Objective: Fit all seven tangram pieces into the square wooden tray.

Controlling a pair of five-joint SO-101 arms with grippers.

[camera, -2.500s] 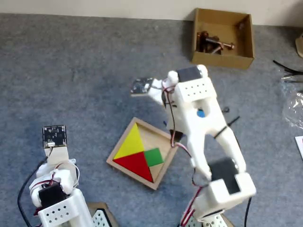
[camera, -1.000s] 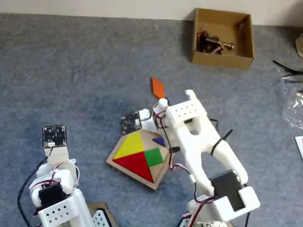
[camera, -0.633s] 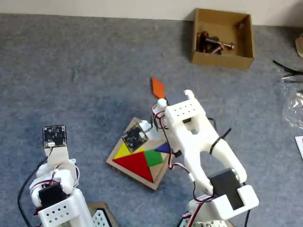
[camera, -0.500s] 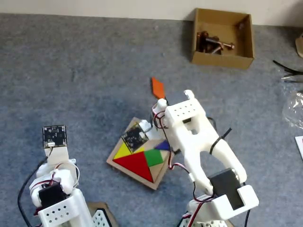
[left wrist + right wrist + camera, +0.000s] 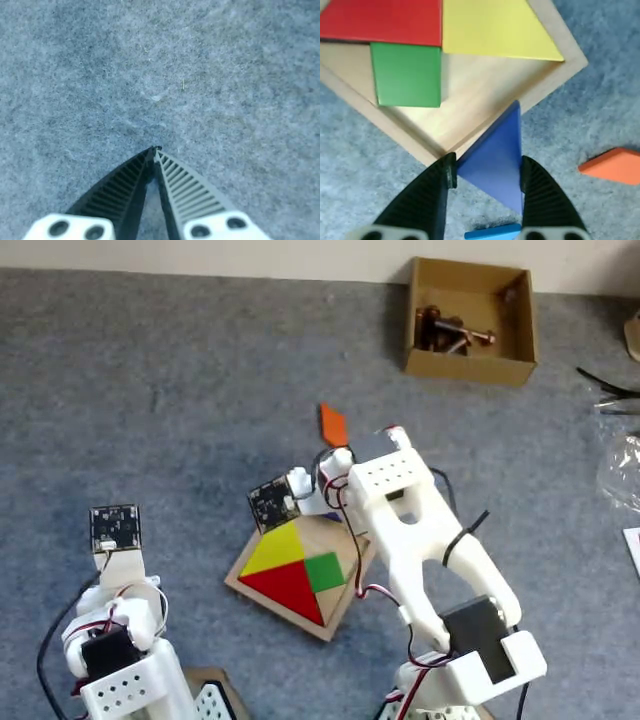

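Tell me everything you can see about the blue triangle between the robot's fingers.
The blue triangle is a flat, evenly coloured piece with straight edges and a matt, painted look. The right gripper clamps it from two sides. Its sharp tip reaches in over the rim of the wooden tray, while its wider part hangs out over the grey carpet. It is not seated in the tray; whether it touches the rim cannot be told.

high: fixed overhead, far, looks down on whole bench point(image 5: 150, 390) | left wrist: close, down past left claw point(image 5: 156, 150) at bench | right wrist: close over tray point(image 5: 555, 85), shared with high
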